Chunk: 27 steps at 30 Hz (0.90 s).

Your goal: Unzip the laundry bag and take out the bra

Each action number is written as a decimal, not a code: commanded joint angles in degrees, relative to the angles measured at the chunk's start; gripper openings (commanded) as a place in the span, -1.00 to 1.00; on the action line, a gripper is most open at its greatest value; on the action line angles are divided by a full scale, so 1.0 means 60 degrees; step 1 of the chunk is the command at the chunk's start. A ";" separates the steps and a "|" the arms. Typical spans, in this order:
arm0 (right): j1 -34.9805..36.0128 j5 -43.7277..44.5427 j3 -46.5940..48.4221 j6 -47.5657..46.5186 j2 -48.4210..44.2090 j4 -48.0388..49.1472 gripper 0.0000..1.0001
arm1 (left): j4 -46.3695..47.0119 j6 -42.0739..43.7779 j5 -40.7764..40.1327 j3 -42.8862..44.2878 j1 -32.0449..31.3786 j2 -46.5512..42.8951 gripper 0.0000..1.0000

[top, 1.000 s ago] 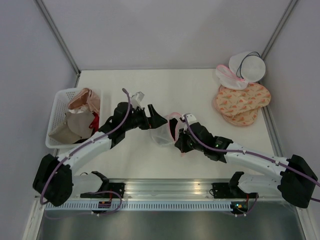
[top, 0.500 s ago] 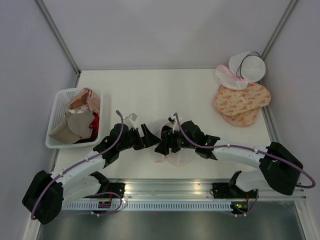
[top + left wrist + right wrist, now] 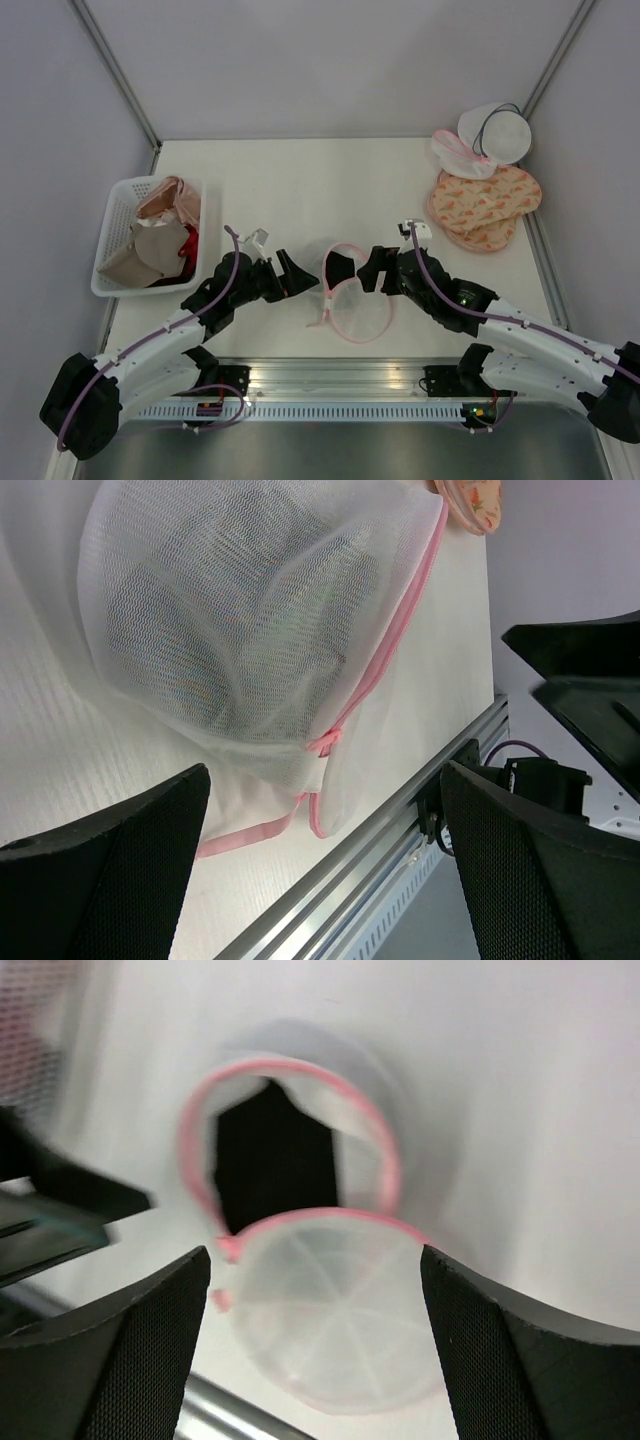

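Right gripper [image 3: 371, 271] has released and withdrawn, jaws apart; laundry bag [image 3: 358, 312] lies unzipped, halves splayed; bra [image 3: 342, 268] not yet removed; left gripper [image 3: 295, 276] spread wide, empty.

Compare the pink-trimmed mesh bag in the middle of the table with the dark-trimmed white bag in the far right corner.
The pink-trimmed mesh bag lies spread open in two round halves, with black fabric showing in one; the dark-trimmed white bag shows a single round face. The pink-trimmed bag sits mid-table; the dark-trimmed bag sits beside other bags. Both are round and white.
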 commanded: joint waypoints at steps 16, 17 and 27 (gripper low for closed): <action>-0.0424 -0.0051 -0.3646 0.1457 0.0666 0.2392 0.61 | -0.0475 -0.0223 -0.0088 -0.0105 -0.0022 -0.0955 0.99; -0.0468 -0.0344 -0.3780 0.1457 0.0855 0.3107 0.48 | -0.0490 -0.0223 -0.0102 -0.0105 -0.0022 -0.0984 0.99; -0.0732 -0.1694 -0.3505 0.1048 0.0186 0.2678 -0.99 | -0.1016 -0.0107 -0.0117 0.0027 -0.0022 -0.1554 0.99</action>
